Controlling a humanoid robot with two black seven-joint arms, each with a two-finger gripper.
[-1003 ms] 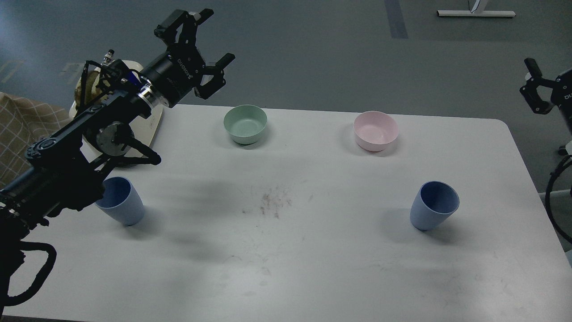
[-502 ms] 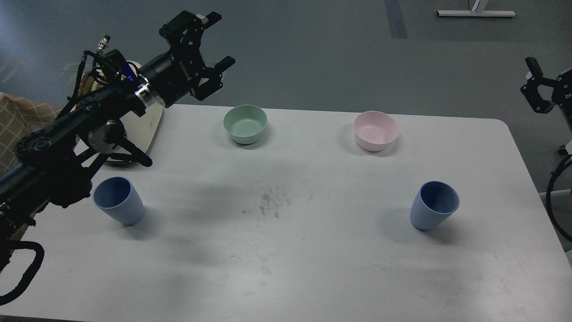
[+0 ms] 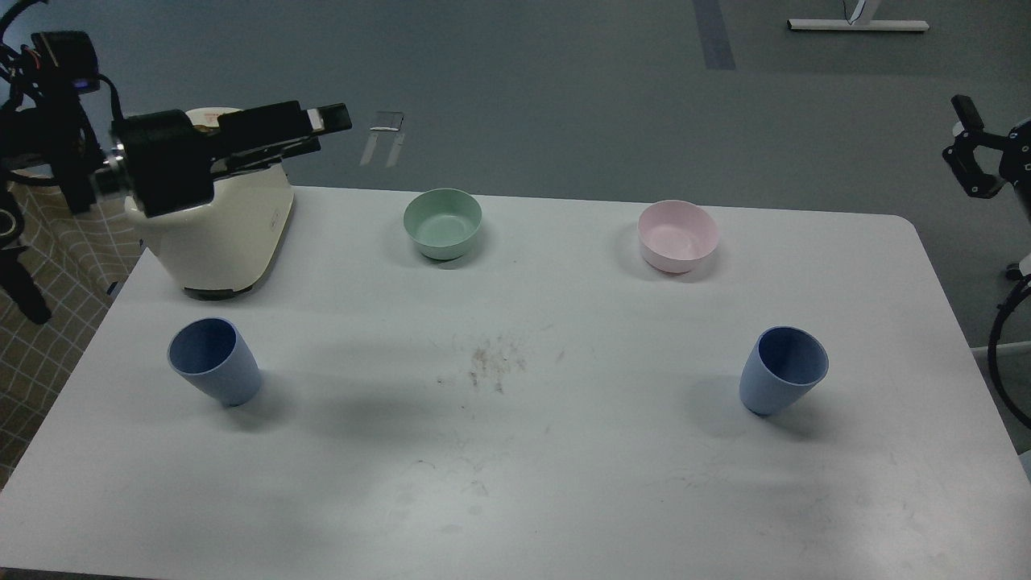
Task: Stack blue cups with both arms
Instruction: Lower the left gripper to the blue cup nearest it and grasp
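A black two-finger left gripper (image 3: 326,121) hangs high over the far-left corner of the white counter (image 3: 515,483), turned edge-on so its fingers overlap; whether it is spread or clenched cannot be told. A second ago it stood nearer the middle with its fingers plainly spread; since then the left arm has swung back and up toward the left edge, clearing the view of the cream-coloured appliance (image 3: 229,234) directly beneath it.

That retreat uncovers the left of the two matte periwinkle-blue tumblers (image 3: 213,361), which stands upright and untouched, well below and slightly left of the left gripper, toward the robot. Its twin, the right blue tumbler (image 3: 781,369), stands well apart at the other side of the counter, below and left of the black right gripper (image 3: 970,149), which hovers off the counter's far-right corner, too small and dark to read.

A mint-green bowl (image 3: 442,221) sits just right of and below the left gripper; a pink bowl (image 3: 677,234) lies farther right.

Neither cup is held, so stacking has not begun; the pull-back looks like a repositioning before a descent.
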